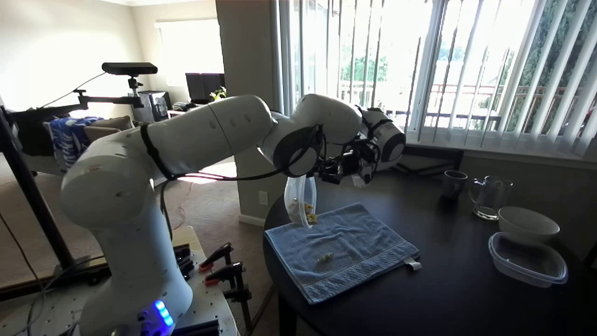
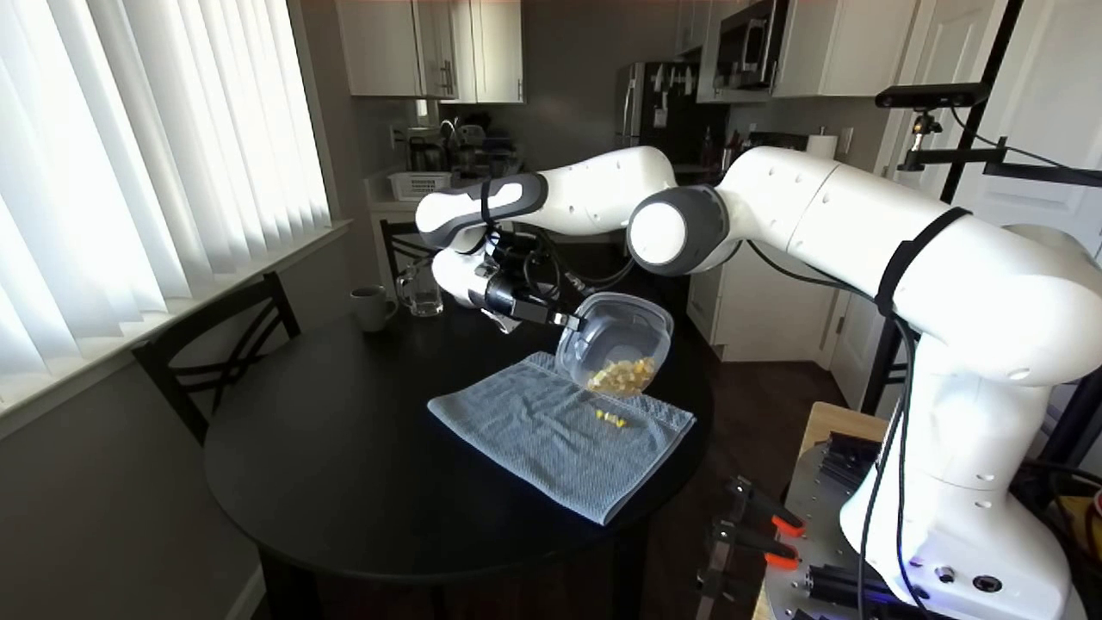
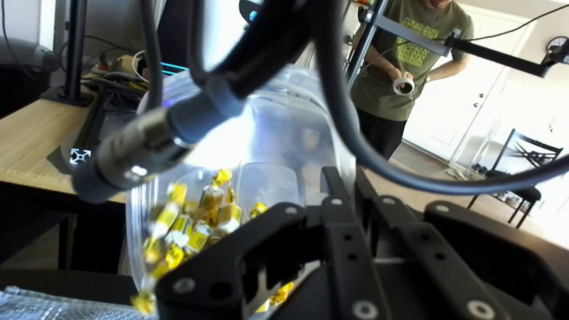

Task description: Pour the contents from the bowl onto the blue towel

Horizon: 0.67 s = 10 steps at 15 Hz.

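One towel [image 2: 551, 443] on one table [image 2: 344, 456]. One clear bowl [image 2: 615, 331] in one gripper [image 2: 572, 321]. Lots of sweets [image 3: 211, 202] in that bowl, too bunched up to count. A few more on the towel, too small to count. Two mugs [image 2: 370, 308] on the far side, one of them glass. On the right in an exterior view, one white bowl [image 1: 527, 224] and one tub [image 1: 517, 271]. Two clamps [image 1: 227, 272] near one arm [image 1: 205, 133]. In an exterior view, two chairs [image 2: 207, 317]. In the wrist view, one chair [image 3: 526, 193] and one person [image 3: 400, 58].
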Available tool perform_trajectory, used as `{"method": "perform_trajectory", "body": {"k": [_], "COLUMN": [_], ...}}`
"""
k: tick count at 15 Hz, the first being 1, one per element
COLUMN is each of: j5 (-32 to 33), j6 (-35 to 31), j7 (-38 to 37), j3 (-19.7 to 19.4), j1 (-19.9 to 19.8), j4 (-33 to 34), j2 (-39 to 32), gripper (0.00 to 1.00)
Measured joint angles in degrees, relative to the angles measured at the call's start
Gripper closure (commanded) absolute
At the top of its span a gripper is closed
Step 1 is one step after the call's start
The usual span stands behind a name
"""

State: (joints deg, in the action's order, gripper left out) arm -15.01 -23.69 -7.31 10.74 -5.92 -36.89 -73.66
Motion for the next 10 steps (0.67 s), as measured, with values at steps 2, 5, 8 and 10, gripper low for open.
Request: {"method": "perform_trajectory", "body": {"k": [2,5,8,10], "j5": [0.0,0.6,1.6,1.6], "j6": [1.0,2.5,3.8,4.4], "j7": [0.0,0.7,0.8,0.8], "j3": [0.3,0.6,0.7,0.7], "j1": [0.5,1.0,1.4,1.5], "j4": [0.0,0.0,0.0,0.0], "j2": [-0.8,-1.9,-2.7,-3.3], "gripper": [0.98,0.98,0.98,0.98]}}
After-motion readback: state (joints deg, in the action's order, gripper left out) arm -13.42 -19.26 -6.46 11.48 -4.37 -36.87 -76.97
